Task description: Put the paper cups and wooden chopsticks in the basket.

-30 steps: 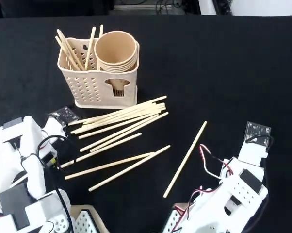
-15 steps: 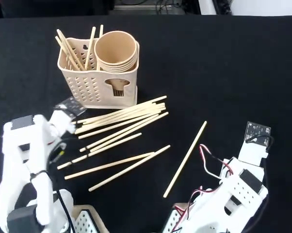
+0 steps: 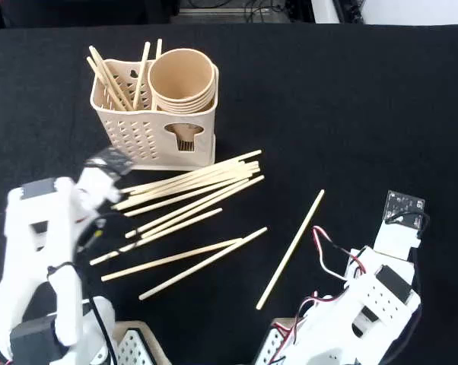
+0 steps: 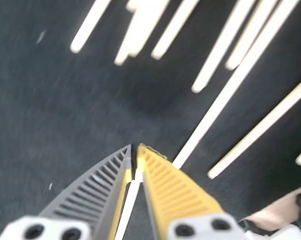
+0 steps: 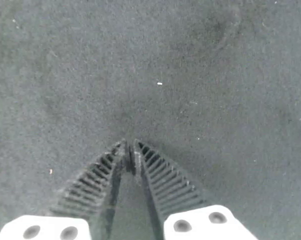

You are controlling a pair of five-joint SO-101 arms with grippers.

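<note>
Fingers [image 4: 165, 185] on the left gripper [image 4: 134, 150] are pressed together at the tips, low over the black cloth [image 4: 50, 115] by the near ends of the loose chopsticks. We see a pale strip in the slit between them, roughly in line with one chopstick [image 4: 230, 90] whose end sits just beside the yellow finger. Honestly, we can't tell whether it's pinched or just lying underneath. From above, the left arm [image 3: 39, 228] stands at the left edge, near the basket's front corner.

Next over, the basket [image 3: 149, 141] stands upright toward the back left. Stacked cups [image 3: 182, 76] fill its right side and a few sticks [image 3: 111, 76] lean in its left side. Just in front of it, running off to the right, a fanned bundle [image 3: 191, 182] of chopsticks lies flat on the cloth. Two more [image 3: 172, 259] below that meet near their far tips. One lone stick [image 3: 291, 249] lies on a diagonal further right, apart from the rest.

Right arm [image 3: 373, 296] sits at the lower right corner. The right gripper [image 5: 129, 146] has its fingers squeezed tip to tip over bare cloth.
</note>
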